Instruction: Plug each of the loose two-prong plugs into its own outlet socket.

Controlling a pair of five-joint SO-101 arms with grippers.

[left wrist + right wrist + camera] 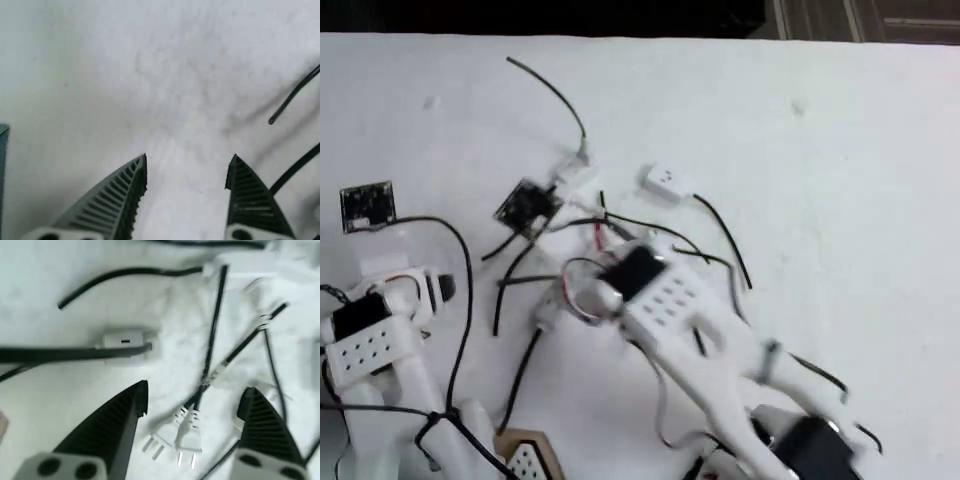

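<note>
- The two plugs [187, 437] lie side by side between the right gripper's [196, 388] spread jaws. Closing here could pinch both at once, or snag the crossed cables [212, 340] and drag the nearby socket [125, 342].
- The right gripper hovers low over the plugs, empty.
- The left gripper [189, 159] hangs over bare table [100, 75], jaws apart, holding nothing.

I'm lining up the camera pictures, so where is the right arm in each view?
High: right arm spans from the lower right to the cords mid-table.
Right wrist: right gripper, open, two plugs seen between its fingers.
Left wrist: left gripper over table, cords beside it.
Shared landmark: black cords.
</note>
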